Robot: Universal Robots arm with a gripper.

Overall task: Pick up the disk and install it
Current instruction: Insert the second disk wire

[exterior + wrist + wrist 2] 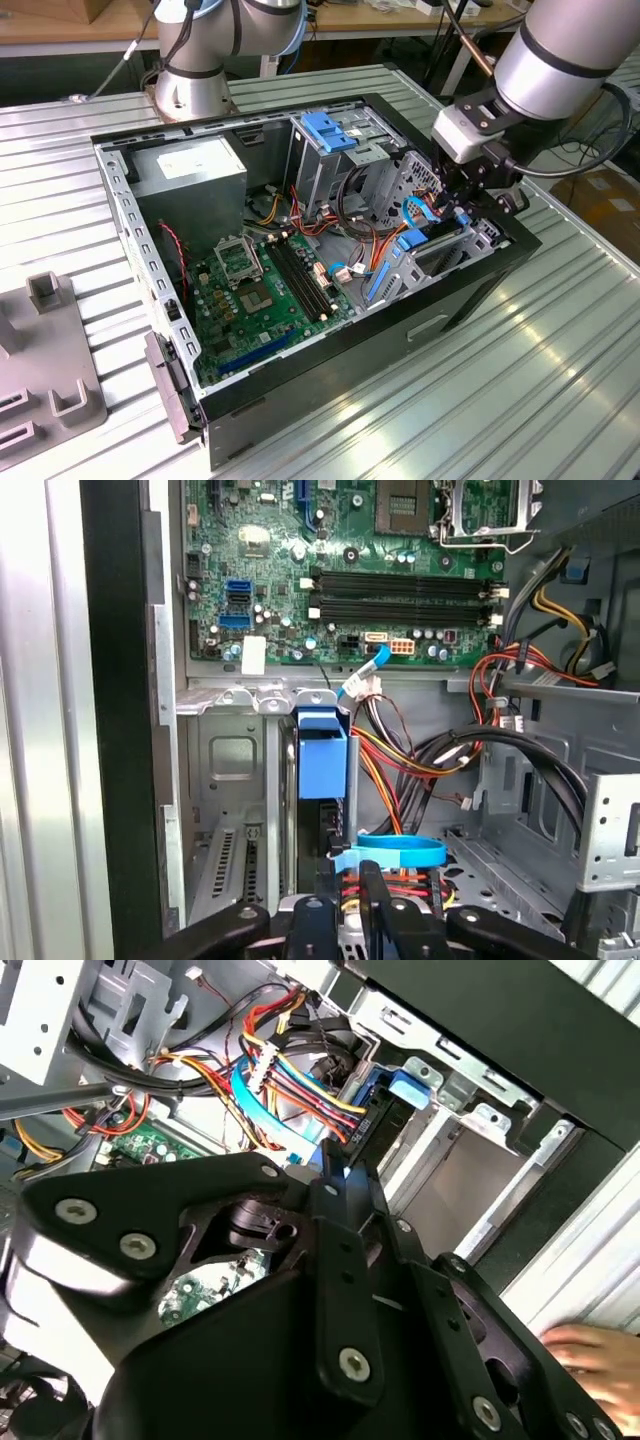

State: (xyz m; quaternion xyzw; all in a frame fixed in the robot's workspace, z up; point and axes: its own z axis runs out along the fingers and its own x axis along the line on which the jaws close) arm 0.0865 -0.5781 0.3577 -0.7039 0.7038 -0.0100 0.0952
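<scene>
The gripper (462, 196) sits about level with the computer case's top rim, by the blue-edged disk (322, 752) (jaws: cannot tell).

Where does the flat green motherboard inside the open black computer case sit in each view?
Exterior view: the green motherboard lies on the floor of the black case, at the exterior view's left of the wires.
Second wrist view: a strip of it shows beyond the wires.
First wrist view: it spreads beyond the wires, black memory slots showing.
Shared landmark: the red, yellow and orange wire bundle.
</scene>
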